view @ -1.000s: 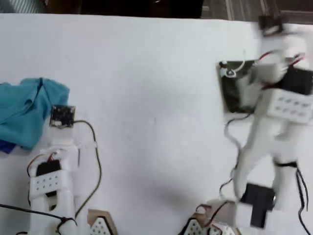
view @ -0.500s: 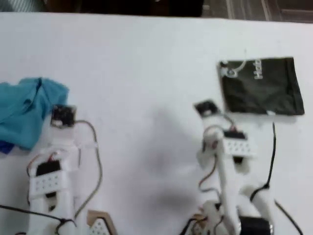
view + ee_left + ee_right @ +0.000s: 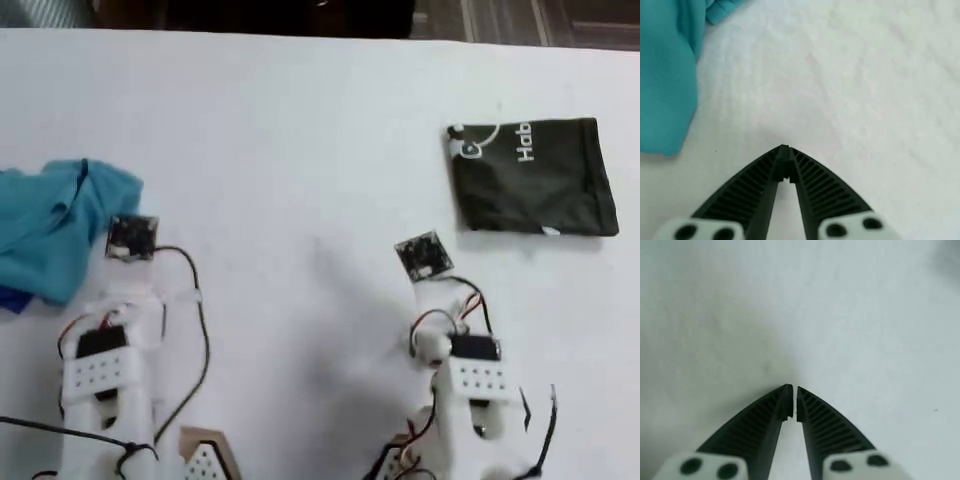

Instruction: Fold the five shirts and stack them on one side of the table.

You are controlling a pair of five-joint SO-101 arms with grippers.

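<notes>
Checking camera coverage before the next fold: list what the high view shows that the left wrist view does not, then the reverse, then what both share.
High view's extras: the folded black shirt at far right and the right arm. Left wrist view's extras: the left end effector, jaws shut, close up. Shared: the crumpled teal shirt and the white table.

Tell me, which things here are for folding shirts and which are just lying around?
For the job:
black shirt, folded, far right
teal shirt, crumpled, left edge

Just lying about:
wooden-edged piece, at the near edge
</notes>
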